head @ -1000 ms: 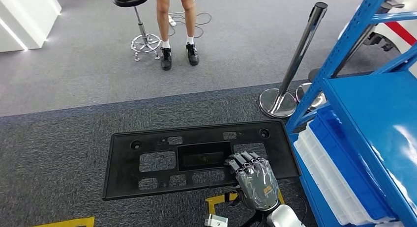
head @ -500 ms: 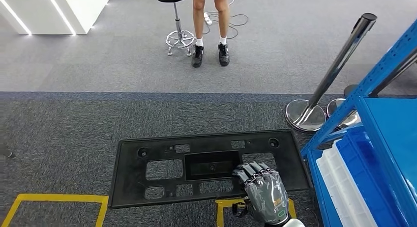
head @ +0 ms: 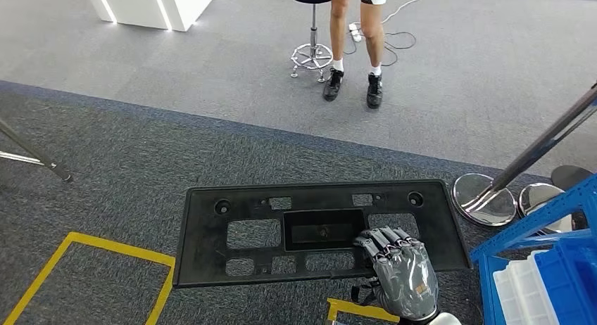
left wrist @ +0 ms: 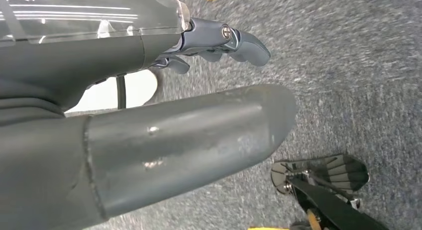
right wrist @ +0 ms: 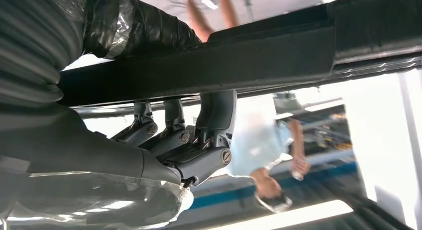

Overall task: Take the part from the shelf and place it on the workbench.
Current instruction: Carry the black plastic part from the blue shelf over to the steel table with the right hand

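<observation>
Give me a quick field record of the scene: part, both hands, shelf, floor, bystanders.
part: black plastic panel with rectangular cutouts, carried flat above the carpet
right hand: grips the panel right of centre, fingers hooked into a cutout
left hand: holds nothing, hangs over the carpet
shelf: blue rack at the right, with white and blue bins
floor: grey carpet with yellow tape lines; chrome stanchion base
bystander: person's legs beside a stool
</observation>
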Controlling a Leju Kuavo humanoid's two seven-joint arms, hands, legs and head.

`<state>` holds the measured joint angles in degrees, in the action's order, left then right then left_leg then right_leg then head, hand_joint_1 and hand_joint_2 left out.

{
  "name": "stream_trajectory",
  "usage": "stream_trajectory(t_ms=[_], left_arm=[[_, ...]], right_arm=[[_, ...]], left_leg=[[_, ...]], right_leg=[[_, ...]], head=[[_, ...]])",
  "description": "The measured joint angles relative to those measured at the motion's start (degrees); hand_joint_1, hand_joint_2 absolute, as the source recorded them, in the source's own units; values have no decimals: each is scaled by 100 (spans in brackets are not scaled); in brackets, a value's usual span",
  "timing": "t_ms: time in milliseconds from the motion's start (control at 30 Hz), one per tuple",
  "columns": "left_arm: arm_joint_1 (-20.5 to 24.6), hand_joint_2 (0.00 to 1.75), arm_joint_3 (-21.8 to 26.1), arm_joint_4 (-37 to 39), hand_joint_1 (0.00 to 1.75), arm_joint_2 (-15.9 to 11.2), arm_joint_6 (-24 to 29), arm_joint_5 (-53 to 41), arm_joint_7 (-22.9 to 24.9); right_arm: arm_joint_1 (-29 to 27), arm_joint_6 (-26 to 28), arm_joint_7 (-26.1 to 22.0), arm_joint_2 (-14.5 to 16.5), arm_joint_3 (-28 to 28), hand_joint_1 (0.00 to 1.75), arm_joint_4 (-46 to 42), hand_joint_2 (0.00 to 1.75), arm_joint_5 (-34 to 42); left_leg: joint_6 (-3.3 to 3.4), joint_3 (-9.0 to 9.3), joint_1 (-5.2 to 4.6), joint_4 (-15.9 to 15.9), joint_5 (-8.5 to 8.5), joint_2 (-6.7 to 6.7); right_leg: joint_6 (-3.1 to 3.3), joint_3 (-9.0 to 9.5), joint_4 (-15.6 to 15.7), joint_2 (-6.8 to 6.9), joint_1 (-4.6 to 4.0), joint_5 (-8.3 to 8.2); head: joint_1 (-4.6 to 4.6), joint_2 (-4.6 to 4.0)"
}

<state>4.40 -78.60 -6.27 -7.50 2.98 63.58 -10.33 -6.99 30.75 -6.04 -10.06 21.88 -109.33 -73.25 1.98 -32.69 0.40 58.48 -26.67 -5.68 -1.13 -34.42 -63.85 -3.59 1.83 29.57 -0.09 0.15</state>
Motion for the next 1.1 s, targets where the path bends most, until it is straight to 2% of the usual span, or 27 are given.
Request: stream_trajectory(t_ms=[33, 67, 133, 167, 200, 267, 300, 333, 367, 400, 433, 500, 567, 633, 667, 733, 767, 800, 833, 867, 900, 933, 967, 1000, 1033, 1067, 1100], left_arm=[[12, 0, -4, 1, 0, -1, 19, 36, 19], [23, 0, -4, 2, 0, -2, 40, 78, 39], [20, 0, -4, 9, 0, -2, 79, 184, 101], [10, 0, -3, 17, 0, 1, 92, 254, 146], [7, 0, 4, 26, 0, 3, 105, 335, 199], [29, 0, 38, 52, 0, 8, 136, 493, 314], [44, 0, 62, 64, 0, 10, 151, 555, 380], [52, 0, 81, 75, 0, 14, 164, 604, 453], [49, 0, 96, 86, 0, 17, 176, 644, 538], [41, 0, 107, 98, 0, 22, 186, 679, 615], [31, 0, 119, 113, 0, 25, 195, 711, 679], [29, 0, 143, 150, 0, 30, 216, 755, 742], [34, 0, 161, 176, 0, 36, 248, 776, 746], [10, 0, 178, 203, 0, 40, 275, 782, 742], [-6, 0, 184, 215, 0, 44, 285, 785, 736], [-2, 0, 190, 233, 0, 55, 300, 824, 686], [13, 0, 192, 239, 0, 63, 306, 855, 637], [32, 0, 193, 246, 0, 68, 309, 885, 584], [46, 0, 195, 251, 0, 72, 310, 906, 538], [55, 0, 195, 255, 0, 74, 310, 918, 505], [56, 0, 195, 259, 0, 78, 308, 927, 488], [55, 0, 195, 261, 0, 83, 304, 934, 479], [53, 0, 194, 263, 0, 89, 298, 938, 473], [60, 0, 193, 264, 0, 97, 290, 937, 466], [68, 0, 193, 264, 0, 102, 281, 929, 454], [68, 0, 193, 264, 0, 105, 273, 921, 438], [62, 0, 193, 265, 0, 107, 257, 917, 417]], right_arm=[[94, -57, -26, 22, 7, 175, 21, 175, 5], [194, -116, -42, 58, 25, 175, 54, 175, 10], [416, -228, -51, 166, 91, 175, 150, 175, 53], [544, -280, -51, 238, 140, 175, 216, 175, 84], [673, -329, -53, 323, 201, 175, 294, 175, 110], [907, -419, -53, 505, 365, 175, 488, 175, 121], [1007, -455, -45, 593, 463, 175, 598, 175, 109], [1102, -481, -32, 671, 560, 175, 710, 175, 96], [1193, -494, -13, 750, 659, 175, 827, 175, 86], [1281, -500, 7, 821, 742, 175, 928, 175, 85], [1367, -503, 23, 887, 810, 175, 1016, 175, 92], [1514, -503, 49, 1002, 903, 175, 1149, 175, 105], [1612, -503, 66, 1077, 952, 175, 1244, 175, 111], [1663, -503, 72, 1132, 986, 175, 1318, 175, 113], [1683, -503, 72, 1155, 999, 175, 1348, 175, 112], [1730, -505, 69, 1188, 1017, 175, 1391, 175, 114], [1751, -514, 67, 1191, 1022, 175, 1418, 175, 116], [1767, -528, 65, 1194, 1028, 175, 1448, 175, 116], [1775, -546, 63, 1194, 1034, 175, 1485, 175, 114], [1781, -563, 62, 1194, 1039, 175, 1522, 175, 111], [1793, -575, 62, 1194, 1044, 175, 1553, 175, 108], [1811, -582, 62, 1194, 1047, 175, 1577, 175, 105], [1832, -584, 61, 1194, 1049, 175, 1595, 175, 103], [1851, -584, 60, 1194, 1051, 175, 1606, 175, 100], [1864, -583, 59, 1195, 1053, 175, 1613, 175, 98], [1874, -582, 57, 1196, 1054, 175, 1618, 175, 97], [1883, -581, 57, 1197, 1055, 175, 1622, 175, 95]], left_leg=[[-41, -50, 6, 53, -20, -71], [-82, -106, 17, 84, -26, -143], [-158, -175, 47, 86, -10, -245], [-188, -196, 49, 116, -24, -157], [-213, -251, 42, 234, -89, 14], [-252, -529, 30, 802, -377, 407], [-265, -730, 32, 1177, -538, 495], [-269, -900, 35, 1480, -635, 523], [-264, -982, 34, 1604, -625, 531], [-250, -944, 31, 1500, -505, 542], [-226, -798, 22, 1199, -311, 582], [-155, -408, -40, 428, 8, 827], [-86, -237, -112, 78, 84, 964], [-30, -216, -118, 18, 101, 828], [-5, -181, -103, -32, 120, 758], [54, -104, -59, -125, 158, 626], [71, -92, -59, -134, 160, 563], [86, -90, -56, -133, 159, 490], [89, -89, -56, -128, 154, 405], [88, -86, -57, -119, 147, 317], [81, -82, -55, -101, 137, 222], [67, -76, -50, -74, 118, 130], [49, -78, -40, -40, 94, 46], [26, -94, -40, 9, 69, -34], [-3, -120, -32, 42, 56, -107], [-37, -150, -20, 57, 52, -176], [-75, -175, -10, 58, 59, -246]], right_leg=[[-1, 65, 202, -132, 18, -72], [15, 79, 277, -211, 18, -69], [83, 76, 295, -88, -7, -70], [125, 92, 318, -15, -12, -78], [164, 115, 346, 66, -17, -87], [219, 157, 388, 250, -48, -88], [239, 168, 394, 351, -70, -79], [252, 172, 395, 450, -88, -69], [264, 178, 395, 545, -105, -55], [272, 189, 395, 634, -120, -40], [274, 209, 396, 717, -134, -22], [256, 260, 400, 868, -160, 22], [214, 298, 415, 998, -178, 55], [163, 347, 442, 1103, -181, 82], [138, 370, 420, 1050, -174, 114], [103, 255, 85, 743, -160, 318], [99, 91, -251, 556, -150, 478], [98, -123, -637, 446, -147, 636], [96, -315, -950, 399, -146, 724], [95, -434, -1093, 382, -146, 700], [98, -446, -1009, 367, -145, 548], [105, -352, -716, 329, -142, 306], [116, -211, -346, 217, -132, 81], [124, -79, 0, 80, -117, -77], [131, 7, 221, -33, -111, -152], [144, 41, 313, -103, -113, -149], [159, 49, 342, -83, -124, -141]], head=[[-1, 0], [-3, 0], [-4, 0], [-4, 0], [-5, 0], [-7, 0], [-8, 0], [-8, 0], [-8, 0], [-8, 0], [-8, 0], [-8, 0], [-8, 0], [-8, 0], [-7, 0], [-7, 0], [-6, 0], [-7, 0], [-6, 0], [-6, 0], [-6, 0], [-6, 0], [-6, 0], [-7, 0], [-7, 0], [-7, 0], [-7, 0]])
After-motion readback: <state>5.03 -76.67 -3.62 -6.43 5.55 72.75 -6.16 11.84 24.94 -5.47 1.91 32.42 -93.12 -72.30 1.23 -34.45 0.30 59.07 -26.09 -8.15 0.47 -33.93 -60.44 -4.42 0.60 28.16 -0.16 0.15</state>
